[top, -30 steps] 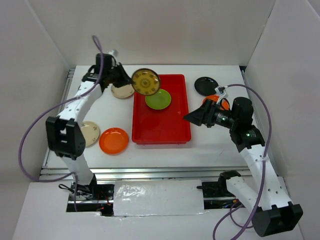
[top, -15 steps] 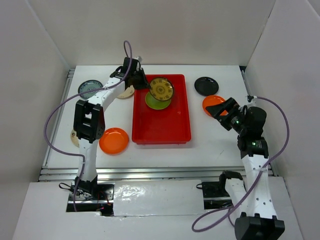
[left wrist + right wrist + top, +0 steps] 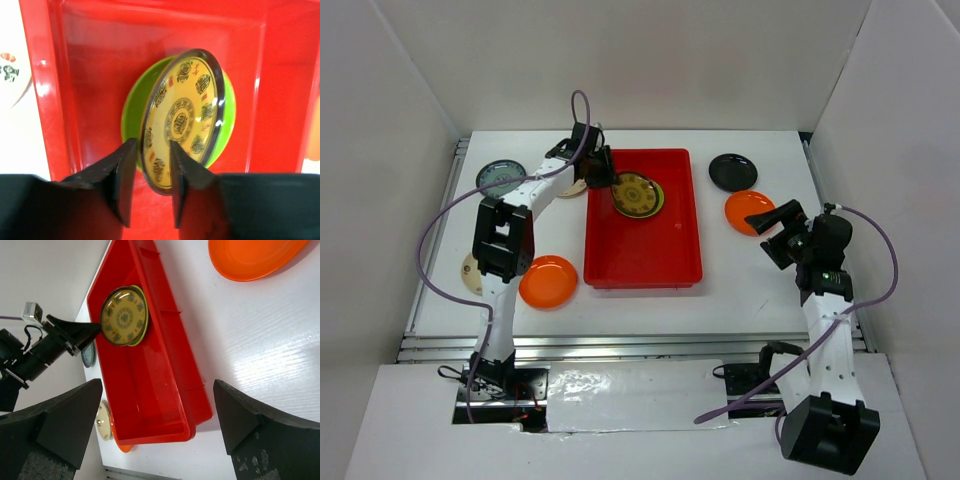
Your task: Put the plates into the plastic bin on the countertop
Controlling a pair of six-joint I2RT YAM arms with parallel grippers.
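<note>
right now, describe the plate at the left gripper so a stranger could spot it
Look in the red bin, at its far end. The gold-patterned plate leans tilted on the lime green plate, its edge between the left gripper's fingers. It alone has a dark rim and ornate yellow face.

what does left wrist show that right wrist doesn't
Only left wrist: how the left gripper's fingers are parted either side of the gold-patterned plate, plus the edge of a cream plate beside the red bin. Only right wrist: the right gripper wide open, and the left arm reaching into the red bin. Both: the red bin, with the gold-patterned plate tilted against the lime green plate.
</note>
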